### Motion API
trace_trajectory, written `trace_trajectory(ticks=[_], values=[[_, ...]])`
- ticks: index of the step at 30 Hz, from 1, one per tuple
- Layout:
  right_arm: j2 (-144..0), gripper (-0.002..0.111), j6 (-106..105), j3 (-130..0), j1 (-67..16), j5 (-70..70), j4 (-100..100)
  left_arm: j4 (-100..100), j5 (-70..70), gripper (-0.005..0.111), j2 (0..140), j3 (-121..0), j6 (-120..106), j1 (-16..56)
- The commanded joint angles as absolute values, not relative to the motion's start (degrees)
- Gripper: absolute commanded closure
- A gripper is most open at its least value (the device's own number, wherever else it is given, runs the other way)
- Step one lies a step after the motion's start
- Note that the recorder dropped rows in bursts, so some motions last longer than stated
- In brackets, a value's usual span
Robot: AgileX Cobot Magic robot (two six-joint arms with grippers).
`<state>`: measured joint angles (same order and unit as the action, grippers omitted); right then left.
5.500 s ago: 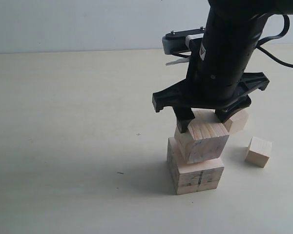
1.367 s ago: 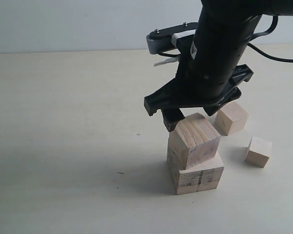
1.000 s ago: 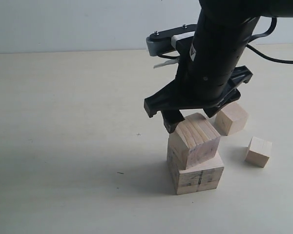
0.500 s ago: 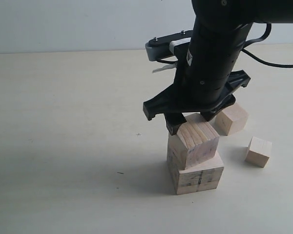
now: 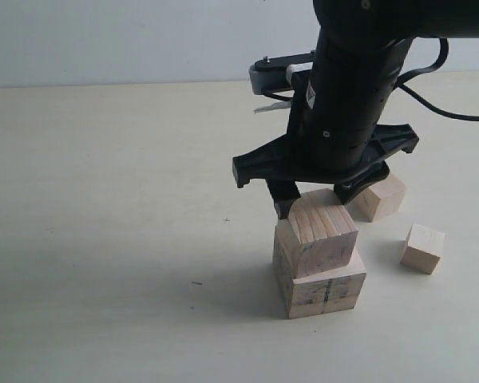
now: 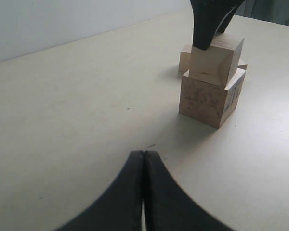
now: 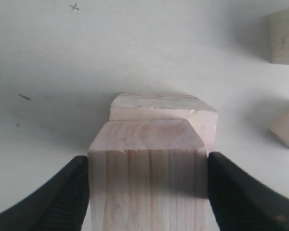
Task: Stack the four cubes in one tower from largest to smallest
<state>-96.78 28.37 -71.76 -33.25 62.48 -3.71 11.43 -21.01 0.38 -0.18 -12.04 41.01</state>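
Observation:
The largest cube (image 5: 323, 287), with a dark seam on its side, stands on the table. On top of it sits the second cube (image 5: 318, 235), slightly tilted and shifted toward the left edge. My right gripper (image 5: 315, 199) comes down from above and is shut on this cube, one finger on each side (image 7: 147, 192). The wrist view shows the second cube (image 7: 147, 154) between the pads and the largest cube (image 7: 161, 107) under it. The third cube (image 5: 381, 198) and the smallest cube (image 5: 422, 248) lie on the table to the right. My left gripper (image 6: 143, 155) is shut and empty, well away from the stack (image 6: 211, 91).
The pale table (image 5: 128, 199) runs wide and bare to the left of the stack. The right arm's black body (image 5: 351, 88) hangs over the stack and partly hides the third cube. A cable (image 5: 455, 108) trails at the right.
The right gripper has turned and shifted slightly right, still shut on the second cube. That cube has turned with it and now sits squarer on the largest cube.

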Motion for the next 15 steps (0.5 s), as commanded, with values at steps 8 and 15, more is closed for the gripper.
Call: trace_trajectory(ticks=[8,15], values=[[-96.01,0.073,30.17,-71.82,-33.28,64.3,-4.98,11.26,-20.66,0.107,0.0,0.0,-12.06,40.95],[-96.01,0.073,31.64,-71.82,-33.28,63.4,-4.98,11.26,-20.66,0.107,0.0,0.0,-12.06,40.95]])
